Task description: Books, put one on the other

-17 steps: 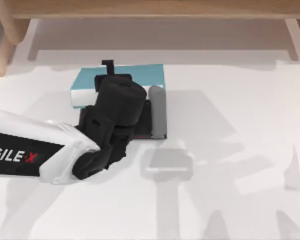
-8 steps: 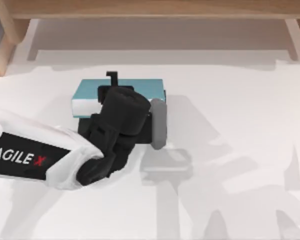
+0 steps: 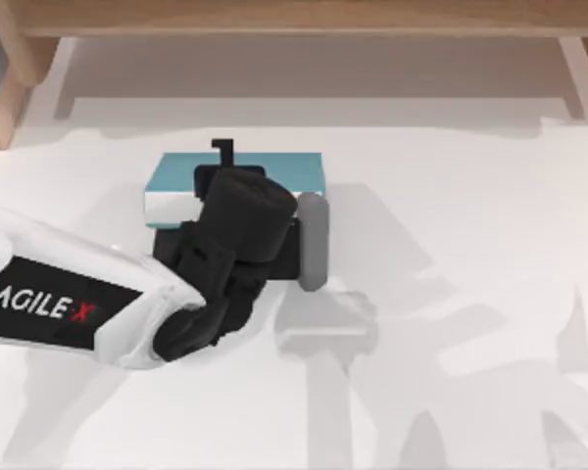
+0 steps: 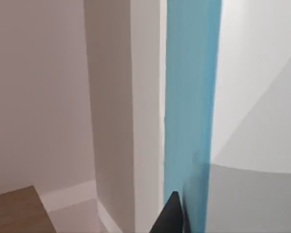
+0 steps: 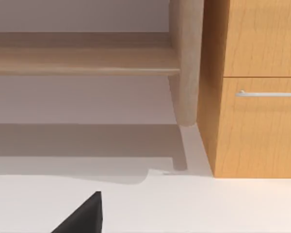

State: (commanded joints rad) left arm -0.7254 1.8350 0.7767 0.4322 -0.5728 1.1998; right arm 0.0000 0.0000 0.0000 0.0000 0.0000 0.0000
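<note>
Left gripper (image 3: 225, 176) over the flat teal-blue book with white page edge (image 3: 304, 168), left of table centre; jaw state cannot be told. Flat black book (image 3: 284, 257) just beneath, toward the near side, grey spine showing. Right arm parked

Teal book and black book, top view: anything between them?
Nothing: the teal book rests directly on the black book, left gripper over them, in the top view.

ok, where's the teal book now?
Top view: teal book lies left of table centre, towards the far edge, partly under the left tool, overlapping the black book.
</note>
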